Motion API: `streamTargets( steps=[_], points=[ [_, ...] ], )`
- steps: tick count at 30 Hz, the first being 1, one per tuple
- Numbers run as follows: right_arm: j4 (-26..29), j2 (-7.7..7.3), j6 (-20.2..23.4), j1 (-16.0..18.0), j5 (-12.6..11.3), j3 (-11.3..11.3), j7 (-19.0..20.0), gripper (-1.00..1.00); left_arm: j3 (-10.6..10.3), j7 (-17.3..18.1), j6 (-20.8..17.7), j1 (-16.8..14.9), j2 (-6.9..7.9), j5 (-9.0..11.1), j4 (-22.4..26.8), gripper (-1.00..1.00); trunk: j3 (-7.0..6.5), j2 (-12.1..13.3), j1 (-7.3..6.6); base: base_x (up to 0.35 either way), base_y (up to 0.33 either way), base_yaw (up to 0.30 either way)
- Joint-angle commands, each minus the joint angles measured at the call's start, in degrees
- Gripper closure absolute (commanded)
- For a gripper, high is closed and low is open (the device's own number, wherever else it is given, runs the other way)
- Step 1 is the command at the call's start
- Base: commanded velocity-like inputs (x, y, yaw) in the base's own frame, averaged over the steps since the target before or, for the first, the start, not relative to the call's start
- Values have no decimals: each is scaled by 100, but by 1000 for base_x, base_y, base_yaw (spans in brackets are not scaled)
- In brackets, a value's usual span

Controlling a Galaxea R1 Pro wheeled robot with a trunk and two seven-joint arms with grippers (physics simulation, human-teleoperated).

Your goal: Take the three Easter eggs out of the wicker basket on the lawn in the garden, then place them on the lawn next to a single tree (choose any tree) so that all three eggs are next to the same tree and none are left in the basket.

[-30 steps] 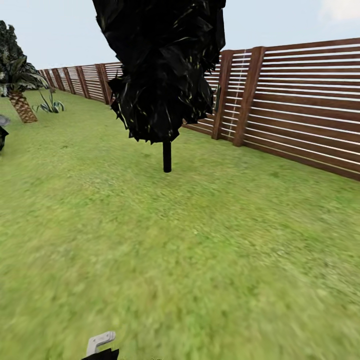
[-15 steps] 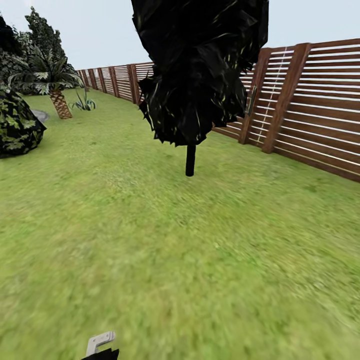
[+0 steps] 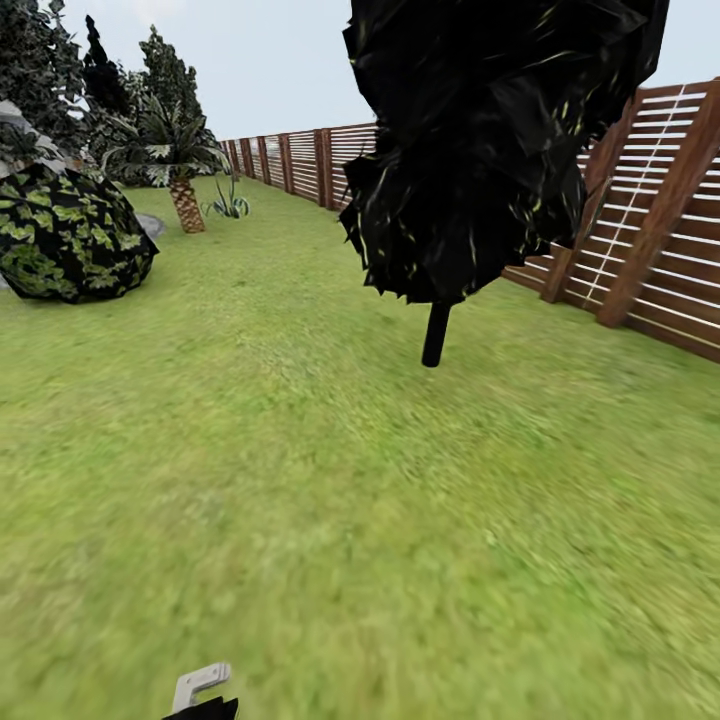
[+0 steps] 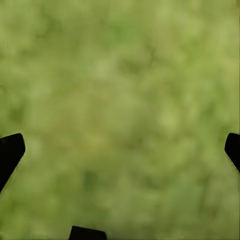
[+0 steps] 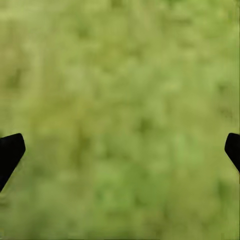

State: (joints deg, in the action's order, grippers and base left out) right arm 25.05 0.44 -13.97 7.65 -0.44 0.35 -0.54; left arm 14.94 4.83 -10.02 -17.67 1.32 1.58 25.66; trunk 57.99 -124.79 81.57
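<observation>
A tree [image 3: 436, 335] with a thin dark trunk and a low blackish canopy [image 3: 480, 150] stands on the lawn [image 3: 300, 480] ahead and to the right, a few steps away. The Easter eggs and the wicker basket are out of view. In the left wrist view my left gripper [image 4: 120, 150] is open above blurred grass, its dark fingertips [image 4: 10, 152] wide apart with nothing between them. In the right wrist view my right gripper [image 5: 120, 150] is open in the same way over grass.
A brown slat fence [image 3: 660, 250] runs along the right behind the tree and on to the far end of the garden. A round leafy bush [image 3: 65, 235] sits at the left. A palm [image 3: 185, 205] stands further back. A grey bracket of my body [image 3: 200, 685] shows at the bottom edge.
The whole head view has swung left, so the tree and fence sit further right and look a little nearer. The bush and more trees have come into view at the left.
</observation>
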Motion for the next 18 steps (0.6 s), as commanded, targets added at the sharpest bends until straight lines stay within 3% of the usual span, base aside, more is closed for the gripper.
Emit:
streamTargets(
  steps=[1, 5, 18],
  points=[
    [0, 0, 0, 0, 0, 0, 1, -100, 0, 0, -2, 0, 0, -1, 0, -100, 0, 0, 0, 339, 93, 296],
    [0, 0, 0, 0, 0, 0, 1, -100, 0, 0, -7, -2, 0, 0, 0, -100, 0, 0, 0, 339, 52, 256],
    [0, -8, 3, 0, 0, 0, 1, -100, 0, 0, -8, -1, 2, 0, 0, -100, 0, 0, 0, 339, 1, 6]
  ],
)
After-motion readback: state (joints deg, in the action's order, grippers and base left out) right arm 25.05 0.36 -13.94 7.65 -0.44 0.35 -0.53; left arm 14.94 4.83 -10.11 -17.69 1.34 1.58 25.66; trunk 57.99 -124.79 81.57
